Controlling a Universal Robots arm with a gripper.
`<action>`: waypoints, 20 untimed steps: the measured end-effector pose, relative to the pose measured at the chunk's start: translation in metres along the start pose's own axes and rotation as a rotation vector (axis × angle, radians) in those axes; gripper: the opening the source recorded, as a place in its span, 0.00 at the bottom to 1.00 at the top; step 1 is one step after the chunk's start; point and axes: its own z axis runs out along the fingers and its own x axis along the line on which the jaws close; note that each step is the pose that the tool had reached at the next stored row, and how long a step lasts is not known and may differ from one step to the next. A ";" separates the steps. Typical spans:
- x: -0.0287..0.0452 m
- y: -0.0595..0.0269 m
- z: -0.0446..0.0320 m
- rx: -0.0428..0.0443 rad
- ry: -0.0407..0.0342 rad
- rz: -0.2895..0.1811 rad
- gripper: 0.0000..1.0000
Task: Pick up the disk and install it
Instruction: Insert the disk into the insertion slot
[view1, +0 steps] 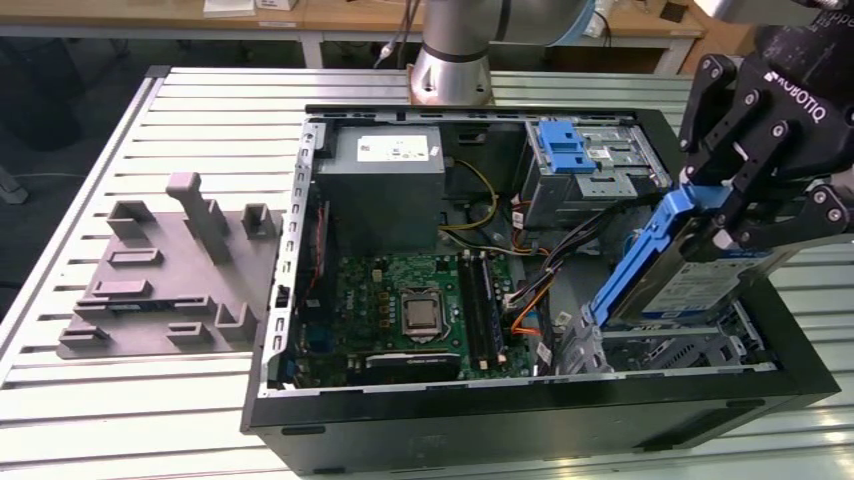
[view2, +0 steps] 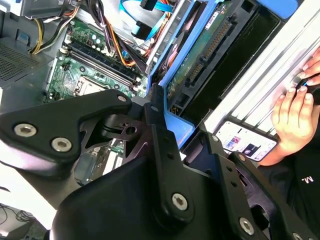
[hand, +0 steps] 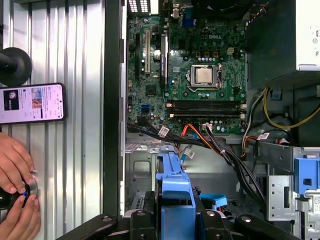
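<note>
The disk (view1: 701, 290) — tilted — hangs above the case (view1: 467, 412) (exterior view's right).

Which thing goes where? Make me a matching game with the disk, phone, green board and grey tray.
Things: 1 disk; 2 phone; 3 green board; 4 grey tray.
Places: A on the table, at the exterior view's left of the case; B in the gripper, tilted over the case; C flat inside the case; D beside a person's hands.
Pairs: 1-B, 2-D, 3-C, 4-A.

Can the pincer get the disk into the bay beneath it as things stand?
Probably yes: the pincer holds the disk tilted over the drive bay, and the cables lie toward the motherboard, apparently clear of it.
</note>
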 end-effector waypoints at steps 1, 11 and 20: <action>0.0000 0.0000 0.0007 0.0000 -0.0001 0.000 0.36; 0.0001 -0.0002 0.0086 0.0000 0.0000 0.000 0.36; 0.0000 -0.0003 0.0093 0.0000 -0.0002 0.000 0.36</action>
